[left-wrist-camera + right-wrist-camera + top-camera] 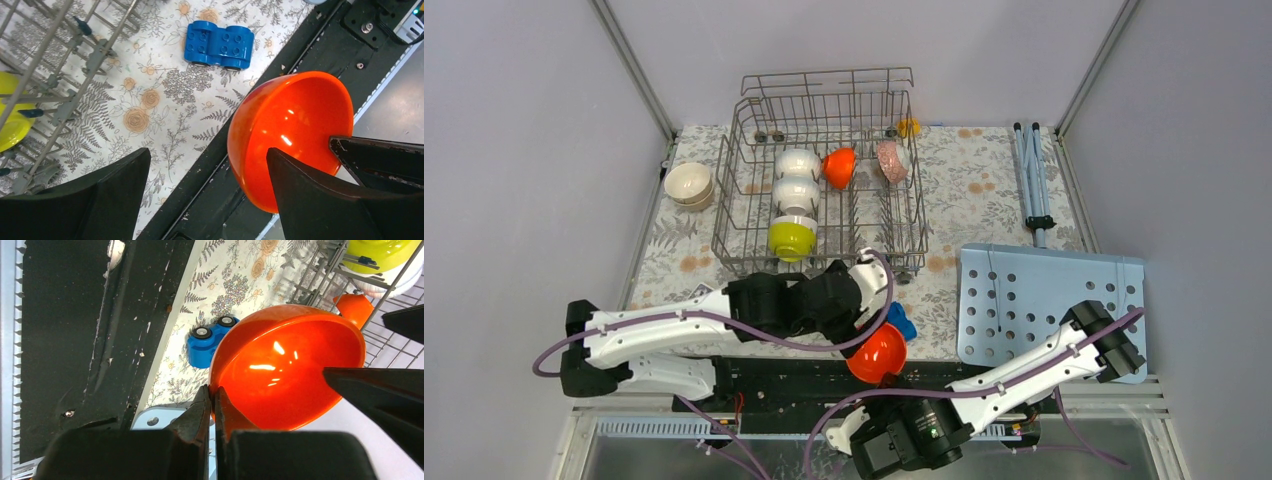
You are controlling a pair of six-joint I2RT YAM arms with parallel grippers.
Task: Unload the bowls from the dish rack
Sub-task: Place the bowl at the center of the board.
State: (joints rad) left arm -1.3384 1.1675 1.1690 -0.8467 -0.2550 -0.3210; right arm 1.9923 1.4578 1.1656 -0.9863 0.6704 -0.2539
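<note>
Five bowls sit in the dish rack (734,200): two white bowls (797,163), a yellow-green bowl (791,238), a small orange bowl (839,167) and a patterned bowl (891,160), all tipped on edge between the tines. Outside it, the beige bowls (689,184) rest on the surface (984,190) to the rack's left. They look like a stack of two, though the view is too small to be sure.

A large orange bowl (879,353) is off the rack and in the air over the near edge of the surface, beside the blue toy car (219,44). The right tool (212,395) is pinched together on its thin rim. The left tool (207,160) stands wide apart, one finger next to the bowl's wall and not clamping it. By my reckoning the job is under halfway: this bowl has yet to be set down, and five more need lifting out.

The orange bowl is glossy, smooth and round-bellied, probably hard plastic or glazed ware, so it is likely slippery at the rim. The rack is thin grey wire with upright tines and tall sides. The surface wears a floral-printed cloth.
</note>
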